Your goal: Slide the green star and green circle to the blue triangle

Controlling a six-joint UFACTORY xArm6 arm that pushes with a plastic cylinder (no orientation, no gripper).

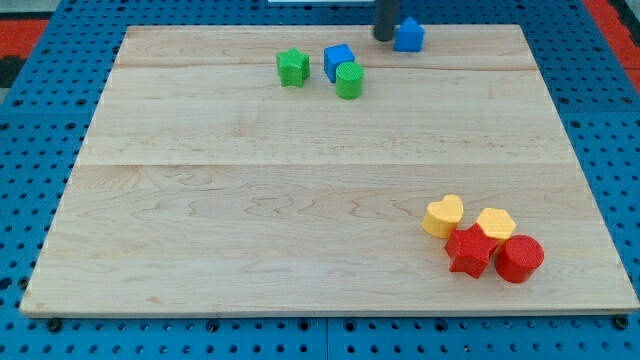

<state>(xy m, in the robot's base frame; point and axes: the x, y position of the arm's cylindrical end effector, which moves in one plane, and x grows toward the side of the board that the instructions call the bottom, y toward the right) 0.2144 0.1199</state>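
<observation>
Up at the view's top edge, the rod's tip (384,38) stands just to the left of a blue block (408,35), touching or all but touching it; its shape is hard to read from here, though it looks like the blue triangle the task names. There is no hand to open or close on this arm, only the bare rod, and it holds nothing. Now the key relation: both green pieces lie down and to the view's left of the tip. The green circle (349,80) is the nearer one, sitting tight against the lower right corner of a blue cube (338,61); the green star (293,67) is further left, just apart from that cube. So the tip is on the wrong side, between the greens and their target, and would probably need to swing round to their left to push rightward. Neither green block has a clear long axis; both are compact. Far off at the lower right, two yellow blocks (443,215) (495,223), a red star (469,250) and a red cylinder (519,258) huddle, well clear of the action.
</observation>
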